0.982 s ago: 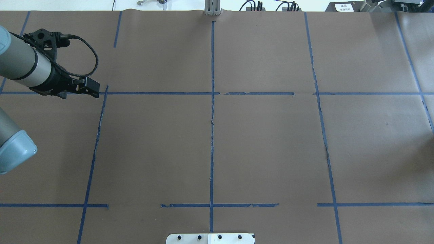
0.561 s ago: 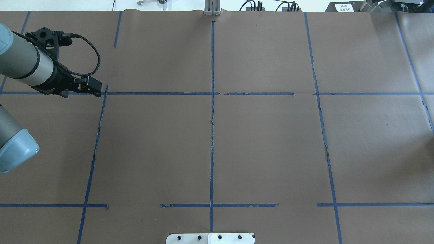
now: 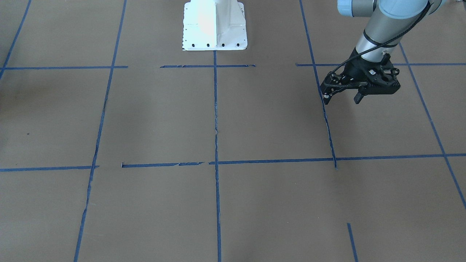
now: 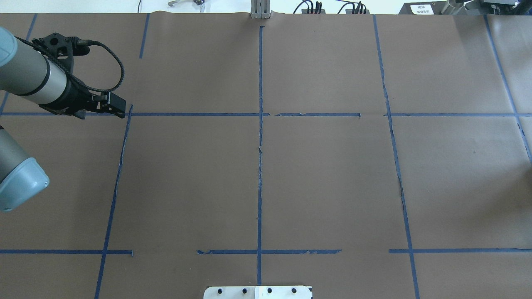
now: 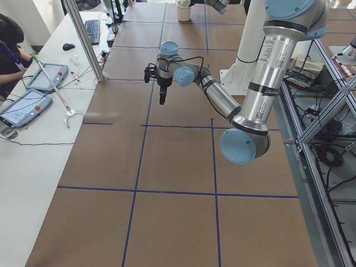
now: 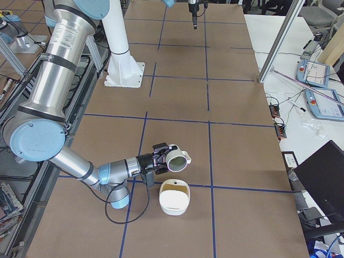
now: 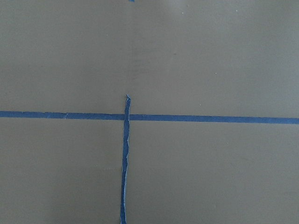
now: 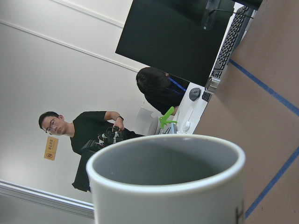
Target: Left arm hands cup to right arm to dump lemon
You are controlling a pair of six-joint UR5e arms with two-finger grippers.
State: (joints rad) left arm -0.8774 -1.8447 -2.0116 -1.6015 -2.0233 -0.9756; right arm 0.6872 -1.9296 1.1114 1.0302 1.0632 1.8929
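Note:
The left arm's black open-framed gripper (image 3: 341,100) hangs open and empty over the brown table, by a blue tape corner. It also shows at the left of the overhead view (image 4: 117,109) and in the exterior left view (image 5: 162,98). The right arm's gripper (image 6: 157,162) shows only in the exterior right view, with the white cup (image 6: 176,159) at its tip, off the table and tipped on its side. I cannot tell whether it is shut. The cup's grey inside (image 8: 168,161) shows at the lower middle of the right wrist view and looks empty. The lemon is not in view.
A white container (image 6: 173,200) stands on the table just below the tipped cup. The robot's white base (image 3: 214,25) is at the table's near edge. Operators sit beyond the table's end (image 8: 100,133). Blue tape lines (image 7: 125,158) cross the brown paper.
The left arm has shifted slightly; its gripper moved a little to the right and up in the overhead view. Nothing else changed there.

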